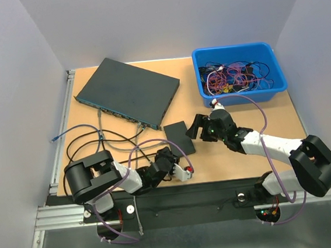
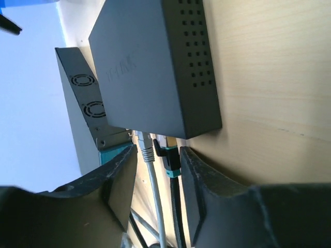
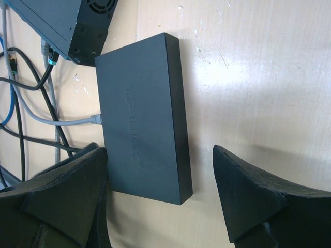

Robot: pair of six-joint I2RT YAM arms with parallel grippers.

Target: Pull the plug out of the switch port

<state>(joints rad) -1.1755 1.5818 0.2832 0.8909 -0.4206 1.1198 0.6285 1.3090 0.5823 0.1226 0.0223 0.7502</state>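
Note:
The small black switch lies flat mid-table, seen close in both wrist views. Two plugs sit at its near edge: a grey plug and a black plug with a teal band. My left gripper is closing and straddles both plugs. The black plug lies close to its right finger, and a gap remains beside the grey cable. My right gripper stands wide open over the switch's other end, gripping nothing.
A large dark rack switch with a teal front sits at the back left, with several cables trailing toward the near edge. A blue bin of tangled wires stands at the back right.

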